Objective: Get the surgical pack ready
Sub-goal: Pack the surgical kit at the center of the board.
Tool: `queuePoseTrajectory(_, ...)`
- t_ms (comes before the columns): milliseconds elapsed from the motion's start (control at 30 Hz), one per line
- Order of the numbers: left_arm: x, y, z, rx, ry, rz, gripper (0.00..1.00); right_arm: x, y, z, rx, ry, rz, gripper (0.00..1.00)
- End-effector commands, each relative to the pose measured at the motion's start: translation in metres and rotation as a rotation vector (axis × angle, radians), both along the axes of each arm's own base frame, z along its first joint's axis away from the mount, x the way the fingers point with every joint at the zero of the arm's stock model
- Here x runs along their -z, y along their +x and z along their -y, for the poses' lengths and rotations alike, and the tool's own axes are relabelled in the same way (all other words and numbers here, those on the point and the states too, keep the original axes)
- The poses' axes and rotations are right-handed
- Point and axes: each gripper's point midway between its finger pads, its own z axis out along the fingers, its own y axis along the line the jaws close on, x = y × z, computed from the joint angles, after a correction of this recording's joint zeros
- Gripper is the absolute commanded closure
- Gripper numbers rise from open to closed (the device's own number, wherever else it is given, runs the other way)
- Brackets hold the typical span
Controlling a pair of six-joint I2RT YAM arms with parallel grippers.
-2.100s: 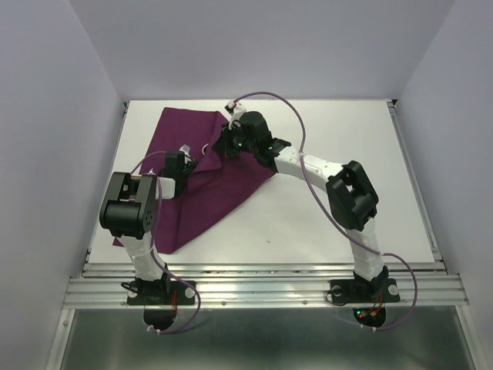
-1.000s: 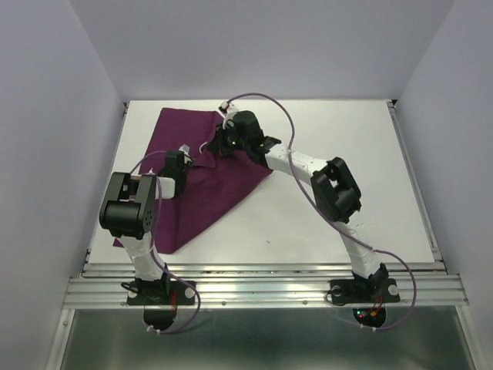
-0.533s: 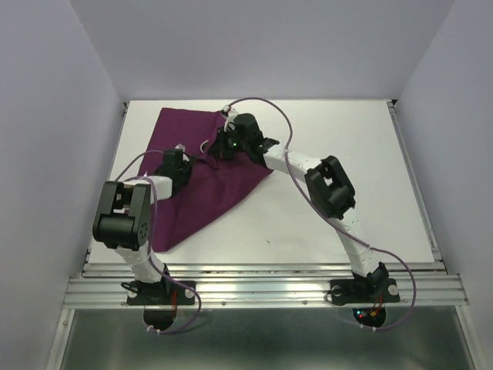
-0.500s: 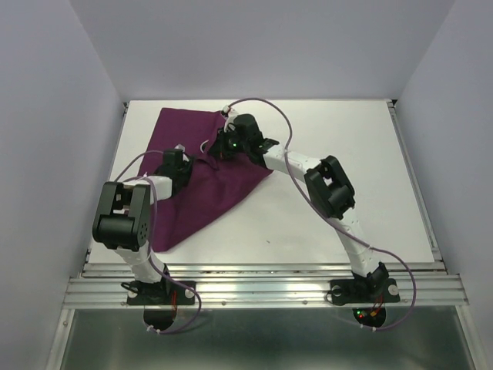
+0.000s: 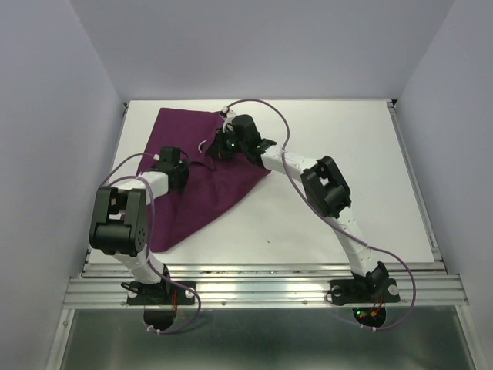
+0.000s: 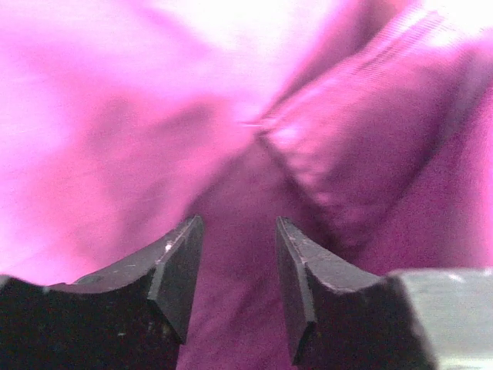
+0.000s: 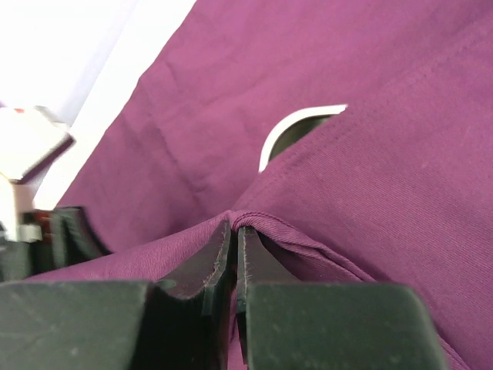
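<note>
The deep-purple drape (image 5: pixel 223 181) lies folded over on the left half of the table. My right gripper (image 5: pixel 218 148) is shut on a raised fold of the drape (image 7: pixel 370 193); its jaws (image 7: pixel 237 231) pinch the hemmed edge. A pale curved rim (image 7: pixel 296 119) peeks out from under the cloth just beyond; I cannot tell what it is. My left gripper (image 5: pixel 185 167) is open, its fingers (image 6: pixel 235 262) low over the drape (image 6: pixel 115 116), next to a folded edge (image 6: pixel 339 146). Tray, scissors, gauze and packets are hidden.
The white table (image 5: pixel 347 154) extends to the right of the drape. Raised rails run along its left and right edges, and a metal rail (image 5: pixel 262 289) along the near edge. My left gripper shows at the left of the right wrist view (image 7: pixel 31 231).
The right arm has shifted only slightly left, still pinching the fold. The left gripper has moved slightly away along the drape, and its elbow has swung left.
</note>
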Motion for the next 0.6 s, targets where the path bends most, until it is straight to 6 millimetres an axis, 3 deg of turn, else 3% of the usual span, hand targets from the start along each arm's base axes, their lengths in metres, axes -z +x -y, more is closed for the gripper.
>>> queuePoseTrajectory(0, 0.002, -0.031, -0.046, -0.081, 0.187, -0.125, 0.45, -0.019, 0.015, -0.007, 0.004, 0.066, 0.056, 0.95)
queuePoseTrajectory(167, -0.024, -0.027, -0.060, -0.118, 0.230, -0.082, 0.42, -0.011, 0.017, -0.010, -0.002, 0.065, 0.038, 0.93)
queuePoseTrajectory(433, -0.041, -0.032, -0.090, -0.224, 0.310, -0.076, 0.41, -0.018, 0.018, -0.015, -0.012, 0.086, 0.035, 0.81)
queuePoseTrajectory(567, -0.075, -0.031, -0.109, -0.318, 0.342, 0.000, 0.42, -0.017, 0.019, -0.019, -0.022, 0.090, 0.026, 0.55)
